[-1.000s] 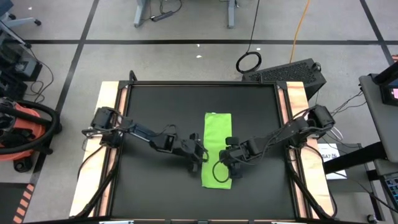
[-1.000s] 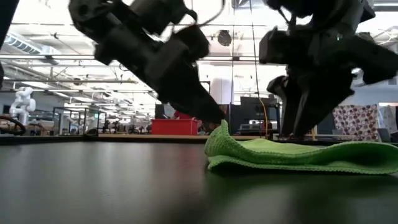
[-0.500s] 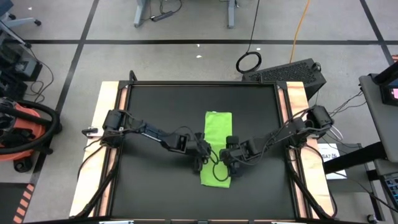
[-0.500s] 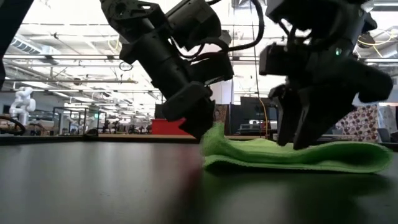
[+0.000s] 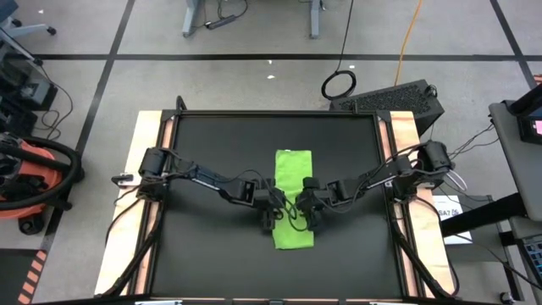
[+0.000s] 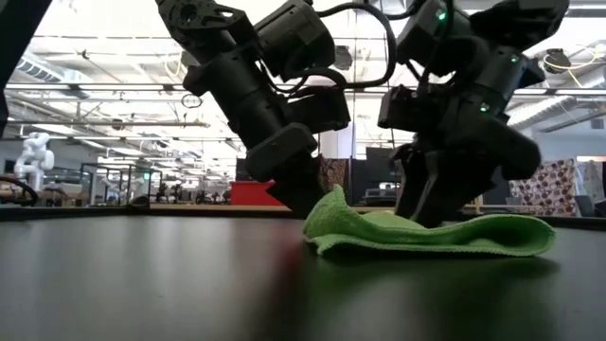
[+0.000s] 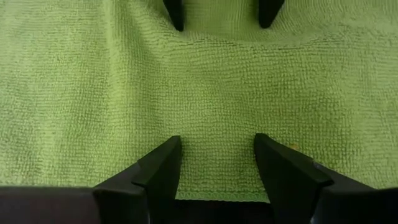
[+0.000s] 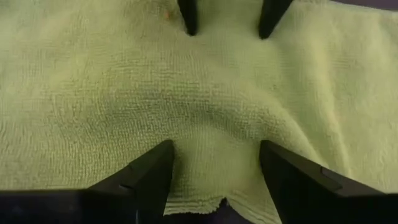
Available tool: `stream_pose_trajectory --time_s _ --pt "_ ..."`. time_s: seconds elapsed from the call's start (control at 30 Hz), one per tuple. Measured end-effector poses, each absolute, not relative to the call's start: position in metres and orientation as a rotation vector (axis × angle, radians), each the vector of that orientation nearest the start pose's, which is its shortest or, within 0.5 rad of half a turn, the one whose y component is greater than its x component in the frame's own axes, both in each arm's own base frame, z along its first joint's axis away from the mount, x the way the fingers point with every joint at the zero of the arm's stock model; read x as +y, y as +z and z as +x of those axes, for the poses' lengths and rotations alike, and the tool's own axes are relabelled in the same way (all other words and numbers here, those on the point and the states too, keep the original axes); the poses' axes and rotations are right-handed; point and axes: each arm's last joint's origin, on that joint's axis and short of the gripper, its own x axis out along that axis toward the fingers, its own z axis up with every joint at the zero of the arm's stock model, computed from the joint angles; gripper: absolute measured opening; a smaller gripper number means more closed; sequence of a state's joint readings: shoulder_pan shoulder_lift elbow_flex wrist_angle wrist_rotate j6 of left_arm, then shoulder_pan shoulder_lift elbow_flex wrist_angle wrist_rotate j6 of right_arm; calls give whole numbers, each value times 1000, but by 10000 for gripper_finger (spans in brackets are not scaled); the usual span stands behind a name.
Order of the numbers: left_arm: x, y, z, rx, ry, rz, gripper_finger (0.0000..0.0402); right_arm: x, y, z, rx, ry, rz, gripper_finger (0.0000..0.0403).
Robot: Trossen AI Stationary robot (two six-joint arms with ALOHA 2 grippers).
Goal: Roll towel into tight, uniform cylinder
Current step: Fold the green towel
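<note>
The lime-green towel [image 5: 293,182] lies flat as a long strip on the black mat [image 5: 212,152], running from far to near. My left gripper [image 5: 273,212] stands at the left long edge of its near half, and my right gripper [image 5: 305,209] at the right side, facing it. Both are open, tips down on the cloth. In the low view the towel's left edge [image 6: 327,210] stands up against my left gripper [image 6: 301,194], and my right gripper [image 6: 421,204] is on its middle. Each wrist view shows the other gripper's fingertips across the cloth. My left gripper has both open fingertips [image 7: 166,163] down on the towel just inside its left long edge [image 7: 217,194], slanting down from the table's left. The cloth lies on the mat and its edge curls up by the fingers. My right gripper has both open fingertips [image 8: 158,163] down on the towel just inside its right long edge [image 8: 199,202], slanting down from the table's right. The cloth humps up in a soft ridge [image 8: 236,124] between the fingers and stays on the mat.
Bare black mat lies all around the towel. Wooden rails [image 5: 151,169] run along the table's left and right sides. A black box [image 5: 398,100] and a cable loop [image 5: 339,84] lie on the floor beyond the far edge.
My left gripper has gone toward the table's right, up to the towel's left edge. My right gripper has gone toward the table's left, onto the towel. The towel has been pushed a little to the left and narrower, its left edge staying raised.
</note>
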State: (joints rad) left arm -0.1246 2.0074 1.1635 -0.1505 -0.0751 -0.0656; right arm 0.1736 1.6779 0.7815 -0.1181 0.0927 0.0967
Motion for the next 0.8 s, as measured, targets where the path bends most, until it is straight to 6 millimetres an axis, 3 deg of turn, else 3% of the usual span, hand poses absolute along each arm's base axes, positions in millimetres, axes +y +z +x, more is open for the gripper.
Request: stream_pose_trajectory --time_s 0.3,0.8 --pt "-44 114 380 1100 38 47 212 38 131 298 997 39 -24 222" --pt "-44 114 381 1091 7 125 212 69 135 299 923 98 76 216"
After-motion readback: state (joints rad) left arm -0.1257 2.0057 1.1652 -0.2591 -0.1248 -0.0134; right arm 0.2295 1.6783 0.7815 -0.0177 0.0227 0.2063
